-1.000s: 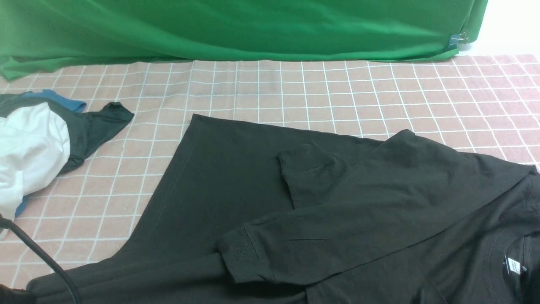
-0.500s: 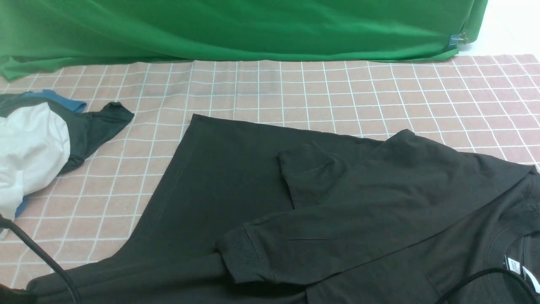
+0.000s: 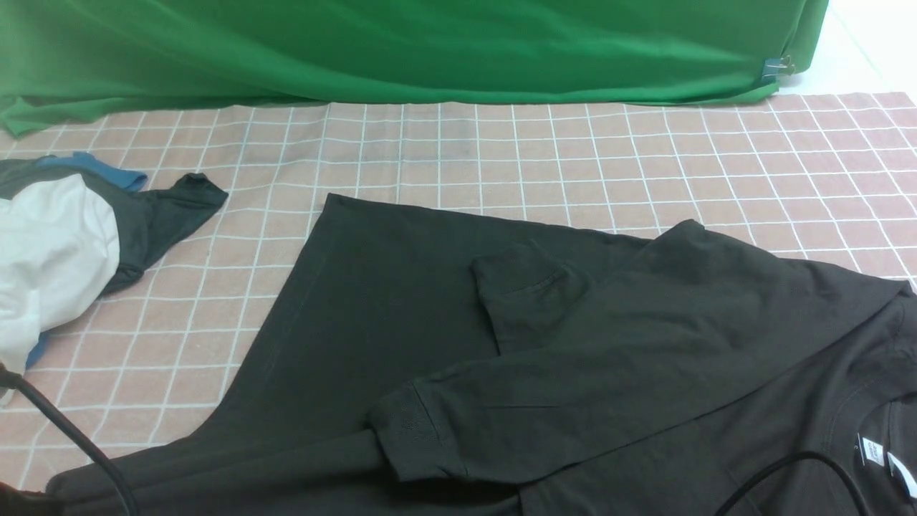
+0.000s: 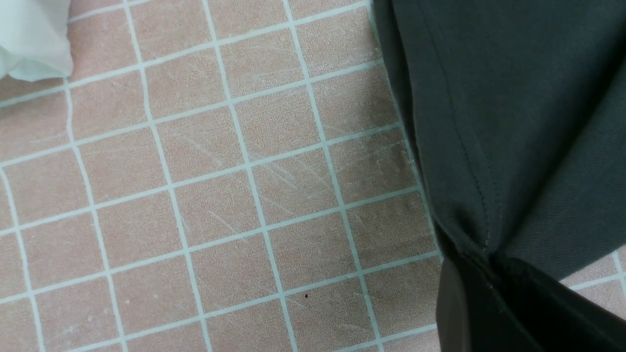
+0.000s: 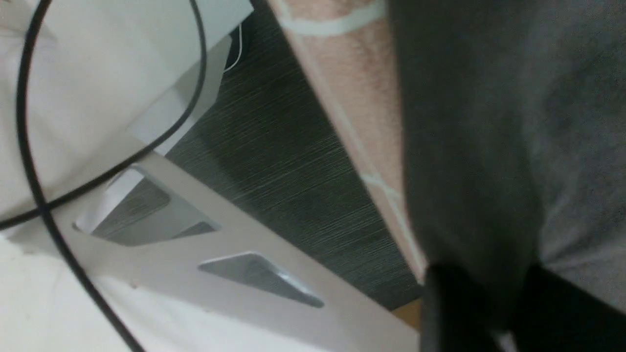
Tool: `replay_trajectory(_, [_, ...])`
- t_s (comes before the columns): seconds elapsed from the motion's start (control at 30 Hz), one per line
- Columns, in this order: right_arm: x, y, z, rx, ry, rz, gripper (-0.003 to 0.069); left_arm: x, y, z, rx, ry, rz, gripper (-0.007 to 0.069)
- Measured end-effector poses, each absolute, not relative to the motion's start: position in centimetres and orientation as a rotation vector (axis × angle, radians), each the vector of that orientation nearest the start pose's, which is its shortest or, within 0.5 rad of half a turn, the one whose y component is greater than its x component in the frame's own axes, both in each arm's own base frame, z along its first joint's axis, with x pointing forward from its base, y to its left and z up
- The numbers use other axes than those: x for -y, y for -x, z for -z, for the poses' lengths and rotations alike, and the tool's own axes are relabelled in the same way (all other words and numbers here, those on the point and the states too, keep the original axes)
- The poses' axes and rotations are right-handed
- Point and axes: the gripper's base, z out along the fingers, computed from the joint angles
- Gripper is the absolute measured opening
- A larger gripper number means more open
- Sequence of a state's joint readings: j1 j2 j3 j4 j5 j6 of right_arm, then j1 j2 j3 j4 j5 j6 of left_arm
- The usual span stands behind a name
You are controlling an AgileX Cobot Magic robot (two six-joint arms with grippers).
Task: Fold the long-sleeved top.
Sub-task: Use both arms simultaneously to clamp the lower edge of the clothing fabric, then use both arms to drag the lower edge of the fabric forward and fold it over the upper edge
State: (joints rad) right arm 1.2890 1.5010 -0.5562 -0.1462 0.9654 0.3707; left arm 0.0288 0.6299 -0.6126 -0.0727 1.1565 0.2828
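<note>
Right arm's fingers [image 4: 459, 313] low at top [image 3: 387, 287]

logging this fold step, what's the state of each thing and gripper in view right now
long-sleeved top: flat on the table, both sleeves folded across its body
left gripper: shut, pinching the top's hem
right gripper: top's cloth between its fingers, blurred, grip unclear
white garment: crumpled heap
dark cloth with blue trim: crumpled, partly under the white garment
green cloth: draped at the back
</note>
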Motion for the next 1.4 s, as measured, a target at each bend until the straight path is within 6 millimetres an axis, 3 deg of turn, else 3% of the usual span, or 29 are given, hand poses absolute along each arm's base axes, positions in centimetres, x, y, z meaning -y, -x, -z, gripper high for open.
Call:
replay_trajectory(0.07, [-16.7, -5.9, -14.5, -2.81, 1.557, 0.428, 0.0087, 0.5, -8.5, -28.0, -2.629, -0.353, -0.004, 0.0035])
replay_trajectory(0.13, [-16.6, -5.9, -14.6, -2.817, 1.556, 0.435, 0.0061, 0.5, -8.5, -27.9, -2.629, -0.373, -0.015, 0.0035])
replay_trajectory(0.3, [-16.2, -5.8, -15.1, -2.833, 1.568, 0.494, 0.0054, 0.4, -8.4, -27.9, -2.646, -0.416, -0.064, 0.0035])
replay_trajectory(0.4, [-15.7, -5.7, -16.8, -2.843, 1.527, 0.502, 0.0053, 0.3, -8.2, -28.0, -2.661, -0.422, -0.077, 0.0035])
replay_trajectory(0.63, [-14.3, -5.5, -20.1, -2.826, 1.373, 0.36, 0.0053, 0.3, -8.3, -30.0, -2.607, -0.415, -0.085, 0.0035])
replay_trajectory(0.73, [-13.9, -6.2, -20.4, -2.835, 1.312, 0.354, 0.0053, 0.3, -8.5, -30.5, -2.572, -0.41, -0.09, 0.0035])
replay_trajectory(0.97, [-11.3, -11.8, -21.2, -2.835, 1.03, 0.441, 0.0053, 0.5, -11.0, -30.3, -2.549, -0.437, -0.087, 0.0035])
replay_trajectory(1.13, [-10.0, -15.8, -22.5, -2.778, 0.873, 0.314, 0.0053, 0.9, -14.7, -29.0, -2.563, -0.437, -0.032, 0.0035])
replay_trajectory(1.33, [-8.2, -20.3, -23.6, -2.714, 0.737, 0.273, 0.0053, 1.0, -20.3, -26.5, -2.551, -0.422, -0.043, 0.0035])
replay_trajectory(1.4, [-7.9, -21.1, -23.7, -2.698, 0.721, 0.269, 0.0053, 1.1, -21.3, -25.8, -2.573, -0.422, -0.038, 0.0035])
